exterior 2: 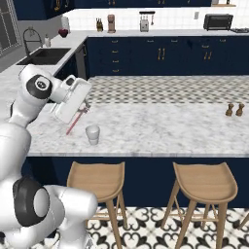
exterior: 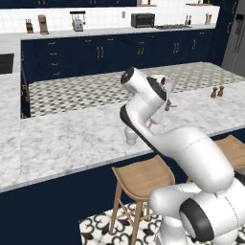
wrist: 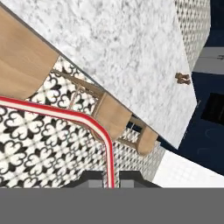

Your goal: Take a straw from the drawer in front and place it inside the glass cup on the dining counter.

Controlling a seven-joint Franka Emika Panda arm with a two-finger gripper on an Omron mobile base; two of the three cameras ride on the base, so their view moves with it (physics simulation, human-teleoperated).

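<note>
The hand [exterior 2: 83, 108] is clamped on the straw [exterior 2: 76, 121]; the straw slants down and away from it, its free end beside the glass cup [exterior 2: 92, 134] on the worktop [exterior 2: 160, 126]. The cup sits just below and to the arm's right, so the straw needs tipping upright over its mouth.

Wooden stools [exterior 2: 95, 181]; pepper mills [exterior 2: 235, 109]

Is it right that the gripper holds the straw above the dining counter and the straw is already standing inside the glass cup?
Not quite. The gripper does hold the straw above the dining counter, but the straw is still outside the glass cup, slanting down to its left. The right base view shows it.
</note>
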